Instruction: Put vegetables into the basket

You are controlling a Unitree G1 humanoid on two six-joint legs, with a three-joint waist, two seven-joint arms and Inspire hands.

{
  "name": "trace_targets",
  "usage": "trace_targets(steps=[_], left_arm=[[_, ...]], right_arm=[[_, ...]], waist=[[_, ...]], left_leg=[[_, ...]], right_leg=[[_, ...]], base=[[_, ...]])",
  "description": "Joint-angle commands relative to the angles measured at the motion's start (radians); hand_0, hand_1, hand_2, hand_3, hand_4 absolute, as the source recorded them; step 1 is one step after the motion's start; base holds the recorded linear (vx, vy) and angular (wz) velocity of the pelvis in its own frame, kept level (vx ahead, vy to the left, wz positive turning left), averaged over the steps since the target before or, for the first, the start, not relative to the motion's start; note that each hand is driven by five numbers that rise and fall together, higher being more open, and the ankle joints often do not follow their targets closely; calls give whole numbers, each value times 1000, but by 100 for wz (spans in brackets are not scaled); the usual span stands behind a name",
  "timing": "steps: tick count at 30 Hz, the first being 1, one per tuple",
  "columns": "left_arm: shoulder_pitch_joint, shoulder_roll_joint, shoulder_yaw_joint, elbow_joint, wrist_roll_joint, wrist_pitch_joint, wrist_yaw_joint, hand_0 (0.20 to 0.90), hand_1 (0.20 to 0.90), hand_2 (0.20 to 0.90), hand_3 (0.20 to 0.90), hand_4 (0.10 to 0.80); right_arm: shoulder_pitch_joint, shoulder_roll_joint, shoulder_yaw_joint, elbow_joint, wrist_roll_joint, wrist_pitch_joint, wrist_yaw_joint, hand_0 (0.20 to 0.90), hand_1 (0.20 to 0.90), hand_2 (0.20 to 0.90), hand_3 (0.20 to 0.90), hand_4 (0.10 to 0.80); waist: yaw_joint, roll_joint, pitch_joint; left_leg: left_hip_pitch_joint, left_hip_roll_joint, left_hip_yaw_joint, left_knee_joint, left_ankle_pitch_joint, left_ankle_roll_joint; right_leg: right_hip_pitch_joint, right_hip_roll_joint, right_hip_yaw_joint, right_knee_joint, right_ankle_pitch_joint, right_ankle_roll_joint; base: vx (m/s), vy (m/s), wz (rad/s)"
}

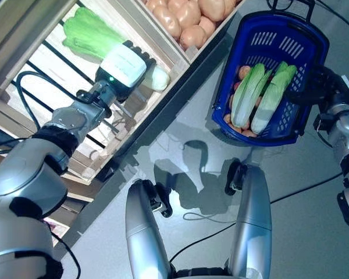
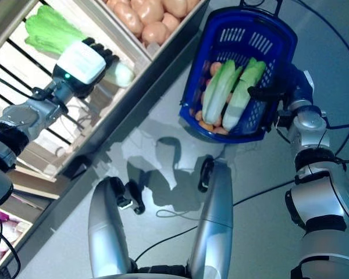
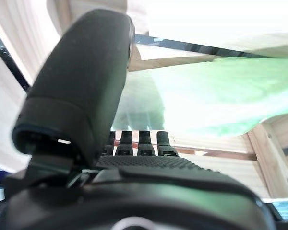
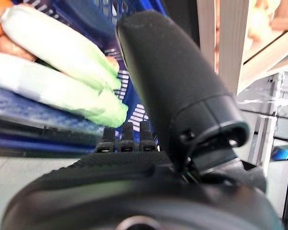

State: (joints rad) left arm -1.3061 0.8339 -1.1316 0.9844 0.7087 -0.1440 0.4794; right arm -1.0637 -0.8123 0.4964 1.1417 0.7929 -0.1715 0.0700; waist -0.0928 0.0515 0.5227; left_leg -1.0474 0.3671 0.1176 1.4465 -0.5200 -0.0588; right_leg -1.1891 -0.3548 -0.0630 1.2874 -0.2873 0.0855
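No legible text, labels, numbers or signs in any view. Blue basket (image 1: 279, 40), upper right, shows plain slotted walls; wooden crates (image 1: 180, 55), upper left, carry no readable markings.

A slatted wooden shelf (image 1: 41, 64) runs along the left, split into compartments by wooden walls. In the near compartment a green leafy cabbage (image 1: 90, 32) lies on the slats at the far left, its pale stalk end (image 1: 158, 78) pointing right towards the divider. The far compartment, beyond that divider, is piled with tan potatoes (image 1: 186, 17). Below the shelf's dark front edge lies the grey floor (image 1: 180, 151), stretching to the right. The blue basket (image 1: 262, 40) at the far right rests on the floor.
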Motion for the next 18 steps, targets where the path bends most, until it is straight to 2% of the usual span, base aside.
trace_targets(steps=[1, 6, 13, 18], left_arm=[[-99, 22, -34, 43, -16, 40, -17, 900, 900, 900, 900, 800], [-122, 10, -42, 42, 1, 58, -28, 900, 900, 900, 900, 800], [-152, 19, -35, 36, -65, 98, -68, 900, 900, 900, 900, 800], [-155, 7, -21, 46, -111, 71, -77, 900, 900, 900, 900, 800]], right_arm=[[-78, -22, -39, -59, 61, -103, 43, 900, 900, 900, 900, 800], [-36, -23, -69, -175, 65, -85, 38, 900, 900, 900, 900, 800], [17, -31, -99, -290, 44, -50, 42, 900, 900, 900, 900, 800], [29, -15, -101, -335, 49, -39, 43, 900, 900, 900, 900, 800]], waist=[[-3, -42, -30], [-16, -56, -34], [-23, -65, -40], [-29, -65, -43]], left_leg=[[-103, 48, -108, -90, 53, -121], [-178, 55, -132, -49, 48, -120], [-286, 69, -167, 37, 29, -115], [-329, 68, -179, 77, 24, -109]], right_leg=[[48, -103, 82, -20, -17, 109], [-23, -101, 110, 25, -18, 109], [-131, -96, 149, 96, -23, 101], [-178, -85, 163, 143, -35, 90]], base=[[1, -33, 0], [12, -14, -2], [15, 16, -4], [3, 3, -1]])
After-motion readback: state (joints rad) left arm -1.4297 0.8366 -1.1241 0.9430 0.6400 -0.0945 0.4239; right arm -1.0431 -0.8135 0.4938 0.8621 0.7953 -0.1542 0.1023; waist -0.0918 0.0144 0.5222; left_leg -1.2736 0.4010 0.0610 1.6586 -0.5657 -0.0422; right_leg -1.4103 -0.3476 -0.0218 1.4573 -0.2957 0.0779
